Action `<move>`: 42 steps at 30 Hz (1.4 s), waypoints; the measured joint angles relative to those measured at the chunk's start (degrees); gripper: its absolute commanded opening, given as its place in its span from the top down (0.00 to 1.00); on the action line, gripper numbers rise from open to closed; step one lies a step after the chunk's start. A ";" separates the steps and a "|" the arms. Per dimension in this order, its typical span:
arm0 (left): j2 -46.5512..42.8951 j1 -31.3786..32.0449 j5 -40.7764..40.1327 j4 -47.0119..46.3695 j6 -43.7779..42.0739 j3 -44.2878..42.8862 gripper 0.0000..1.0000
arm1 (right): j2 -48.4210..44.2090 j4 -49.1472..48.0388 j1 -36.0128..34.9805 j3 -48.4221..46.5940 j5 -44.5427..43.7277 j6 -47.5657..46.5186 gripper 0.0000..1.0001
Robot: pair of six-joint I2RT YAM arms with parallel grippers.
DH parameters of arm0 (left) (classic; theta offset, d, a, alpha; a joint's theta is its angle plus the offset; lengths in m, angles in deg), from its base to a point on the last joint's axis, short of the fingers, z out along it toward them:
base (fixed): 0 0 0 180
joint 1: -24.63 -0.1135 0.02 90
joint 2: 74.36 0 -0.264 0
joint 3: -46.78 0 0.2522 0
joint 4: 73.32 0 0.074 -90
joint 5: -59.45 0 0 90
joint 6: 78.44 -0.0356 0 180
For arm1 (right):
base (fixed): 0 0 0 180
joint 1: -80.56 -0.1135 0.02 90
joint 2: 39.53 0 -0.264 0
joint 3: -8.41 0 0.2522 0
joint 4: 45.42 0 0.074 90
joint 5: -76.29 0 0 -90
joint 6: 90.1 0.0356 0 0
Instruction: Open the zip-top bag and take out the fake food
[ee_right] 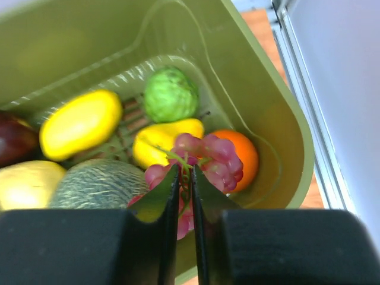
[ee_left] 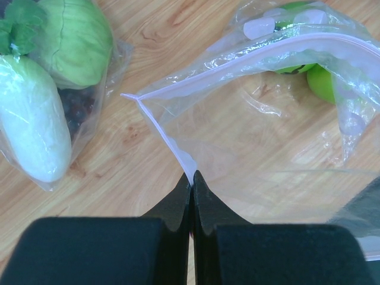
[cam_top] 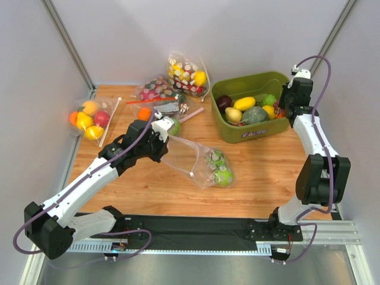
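Observation:
The clear zip-top bag (cam_top: 193, 159) lies open on the wood table, its pale zip strip (ee_left: 261, 56) spread apart. Green fake fruits (cam_top: 218, 169) sit at its far end and also show in the left wrist view (ee_left: 323, 80). My left gripper (cam_top: 163, 138) is shut on the bag's zip strip at the near corner (ee_left: 192, 177). My right gripper (cam_top: 284, 107) is shut on the stem of a pink grape bunch (ee_right: 211, 157), just above the right end of the green bin (ee_right: 279, 107). The bin (cam_top: 249, 133) holds yellow, green and orange fruits and a melon.
A polka-dotted bag (cam_top: 186, 74) and a bag with a red zip strip (cam_top: 157, 98) lie at the back. Another fruit bag (cam_top: 89, 119) lies at the left edge. A bag with a white radish (ee_left: 32, 119) lies beside my left gripper.

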 measured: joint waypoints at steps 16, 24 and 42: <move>0.00 0.00 -0.11 0.02 -0.02 0.00 1.00 | -0.98 1.14 -0.33 -0.63 -0.35 -0.35 0.30; -0.04 0.00 -0.11 0.00 -0.04 0.00 1.00 | -11.43 2.62 -13.92 -1.11 7.56 2.27 0.30; -2.67 0.00 -0.22 -0.02 -0.04 0.00 1.00 | -7.41 4.35 -49.05 0.15 39.60 14.05 0.37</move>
